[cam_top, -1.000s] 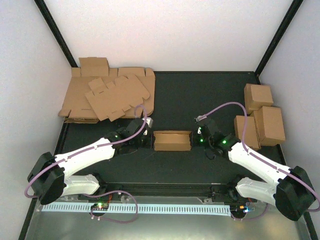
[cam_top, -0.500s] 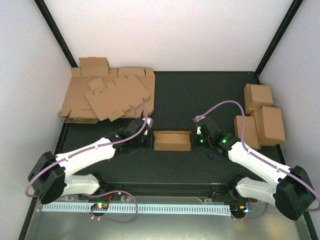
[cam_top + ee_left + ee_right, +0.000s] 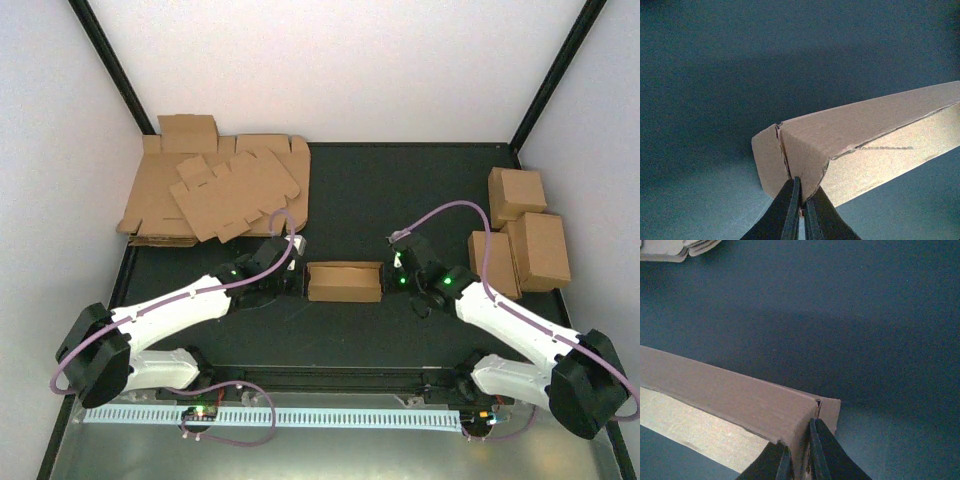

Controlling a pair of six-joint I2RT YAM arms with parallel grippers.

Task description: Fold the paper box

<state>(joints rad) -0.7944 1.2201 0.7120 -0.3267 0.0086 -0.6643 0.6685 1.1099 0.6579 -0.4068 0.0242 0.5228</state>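
The paper box is a small oblong brown cardboard piece with its walls raised, held above the dark mat between the two arms. My left gripper is shut on the box's left end wall. In the left wrist view, the thin end wall of the box is pinched between the black fingers of the gripper. My right gripper is shut on the right end wall. In the right wrist view the box has its end flap clamped in the gripper.
A thick heap of flat cardboard blanks lies at the back left, its edge also showing in the right wrist view. Three folded boxes stand at the right edge. A purple cable arcs above the right wrist.
The right wrist has stayed at the box's right end. The box and the left arm have stayed where they were.
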